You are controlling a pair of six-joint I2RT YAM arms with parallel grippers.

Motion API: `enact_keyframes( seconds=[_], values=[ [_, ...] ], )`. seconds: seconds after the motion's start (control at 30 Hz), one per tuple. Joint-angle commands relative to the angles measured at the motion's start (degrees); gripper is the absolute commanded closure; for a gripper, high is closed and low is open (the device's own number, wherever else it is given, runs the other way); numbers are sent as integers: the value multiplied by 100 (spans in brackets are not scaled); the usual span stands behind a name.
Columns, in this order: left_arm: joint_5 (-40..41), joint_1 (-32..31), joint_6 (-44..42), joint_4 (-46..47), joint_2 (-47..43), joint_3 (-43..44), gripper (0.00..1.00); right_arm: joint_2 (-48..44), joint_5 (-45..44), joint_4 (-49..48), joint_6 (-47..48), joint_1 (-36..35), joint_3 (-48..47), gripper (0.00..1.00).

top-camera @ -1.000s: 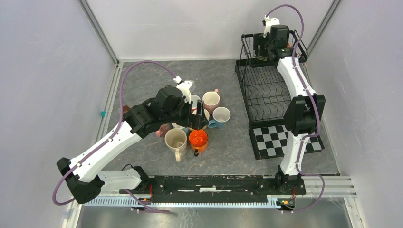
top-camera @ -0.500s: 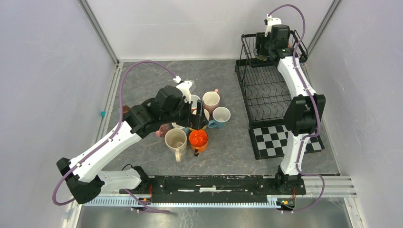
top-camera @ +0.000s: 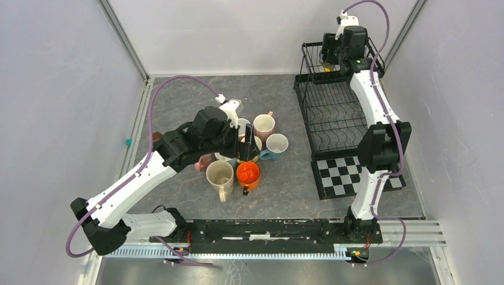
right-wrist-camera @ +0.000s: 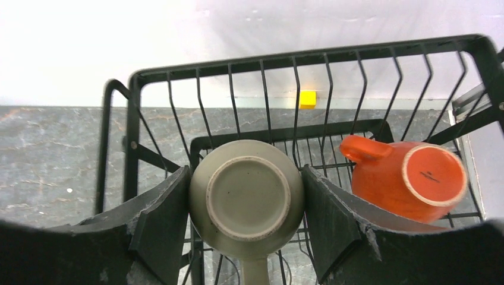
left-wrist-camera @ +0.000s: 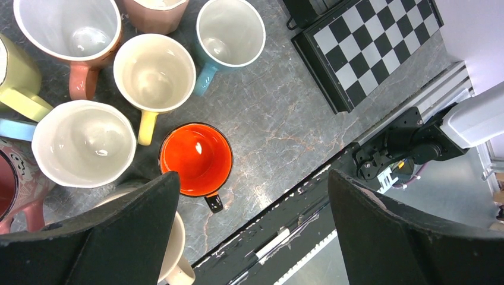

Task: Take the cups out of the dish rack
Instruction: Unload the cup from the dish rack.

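My right gripper [right-wrist-camera: 246, 200] is shut on an upside-down grey-olive cup [right-wrist-camera: 248, 178], its base facing the camera, in the upper tier of the black wire dish rack [right-wrist-camera: 297, 59]. An orange cup [right-wrist-camera: 416, 178] lies in the rack just to its right. In the top view the right gripper [top-camera: 334, 59] is at the rack's [top-camera: 333, 113] far end. My left gripper [left-wrist-camera: 252, 237] is open and empty, hovering over several cups on the table: orange [left-wrist-camera: 196, 158], yellow-handled [left-wrist-camera: 154, 72] and light blue [left-wrist-camera: 229, 32]. The left gripper [top-camera: 246, 148] sits above this cluster.
A black-and-white checkered mat [top-camera: 356, 175] lies in front of the rack and also shows in the left wrist view [left-wrist-camera: 374, 47]. More cups, cream [top-camera: 219, 174] and pink [top-camera: 264, 126], crowd the table's middle. Walls close in on the left, right and back.
My right gripper has risen and shifted slightly toward the back wall at the rack's far end. The left arm has barely moved.
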State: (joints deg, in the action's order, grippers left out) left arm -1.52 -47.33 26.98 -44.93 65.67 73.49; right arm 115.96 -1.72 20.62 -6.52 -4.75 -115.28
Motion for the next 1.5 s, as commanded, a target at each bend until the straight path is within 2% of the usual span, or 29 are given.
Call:
enact_keyframes(
  seconds=[0.0, 0.33, 0.6, 0.77, 0.93, 1.07, 1.47],
  values=[
    [-39, 41, 6, 188, -140, 61, 0, -705, 21, -460, -304, 21, -365, 69],
    [-14, 88, 194, 394, -322, 57, 0, -1485, 487, -445, -835, 21, 116, 71],
    [-73, 205, 630, 1004, -560, -89, 0, -2614, 1092, -893, -1395, -94, 1686, 74],
    [-315, 293, 1112, 1759, -573, -239, 0, -3366, 1515, -1430, -2002, -345, 2826, 74],
    [-462, 427, 1760, 2831, -542, -597, 0, -3916, 1831, -2019, -2551, -946, 3801, 74],
    [-502, 522, 2277, 3656, -553, -994, 0, -4278, 2086, -2811, -3225, -1290, 4557, 74],
    [-551, 645, 3154, 5034, -375, -1702, 0, -4856, 2405, -4388, -4590, -1779, 6189, 75]
  ],
)
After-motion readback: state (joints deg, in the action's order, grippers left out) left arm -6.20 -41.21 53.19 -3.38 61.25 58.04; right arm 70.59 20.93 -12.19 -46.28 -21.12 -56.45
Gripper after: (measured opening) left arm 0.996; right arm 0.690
